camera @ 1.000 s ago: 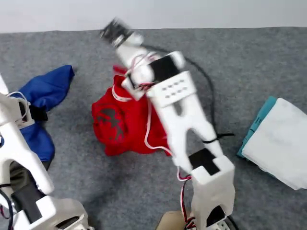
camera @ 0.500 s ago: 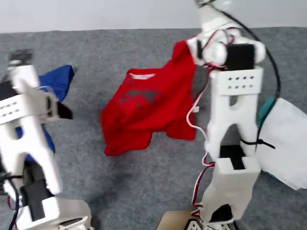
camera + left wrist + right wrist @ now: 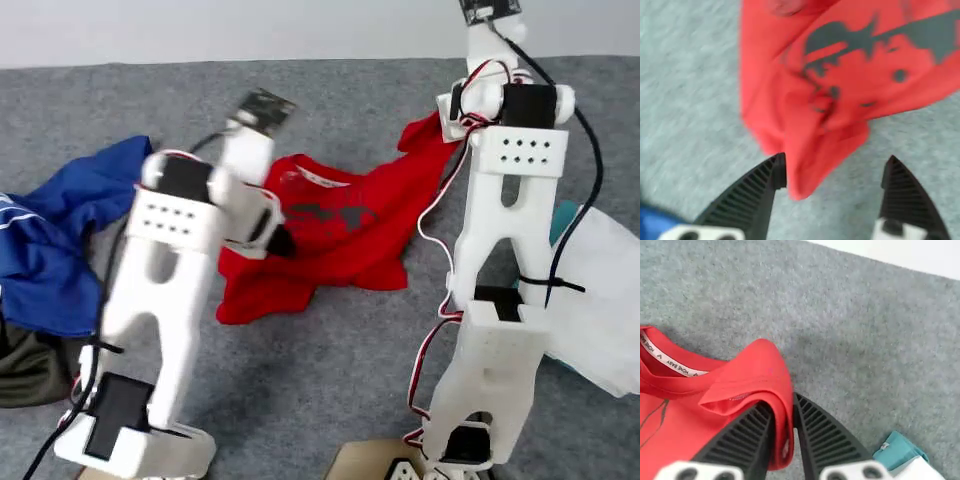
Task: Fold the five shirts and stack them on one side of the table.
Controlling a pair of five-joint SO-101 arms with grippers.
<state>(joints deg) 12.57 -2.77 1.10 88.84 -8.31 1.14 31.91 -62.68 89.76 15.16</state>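
A red shirt [image 3: 340, 230] with a dark print lies spread mid-table, one corner lifted at the far right. My right gripper [image 3: 784, 425] is shut on that corner of the red shirt [image 3: 740, 390] and holds it above the grey cloth. My left gripper [image 3: 835, 175] hangs open over the red shirt's [image 3: 840, 85] near left edge, the fabric below its fingers; in the high view it sits by the shirt's left side [image 3: 270, 235]. A blue shirt [image 3: 70, 230] is crumpled at the far left. A white shirt [image 3: 590, 300] lies folded on a teal one [image 3: 545, 250] at the right.
A dark olive garment [image 3: 25, 365] lies at the left edge below the blue shirt. The grey table cover [image 3: 330, 390] is bare in front of the red shirt. The teal shirt's corner [image 3: 895, 450] shows past my right gripper.
The right gripper has carried the red shirt's corner up and to the right, spreading the shirt out. The left arm swung in from the left edge to the shirt's left side.
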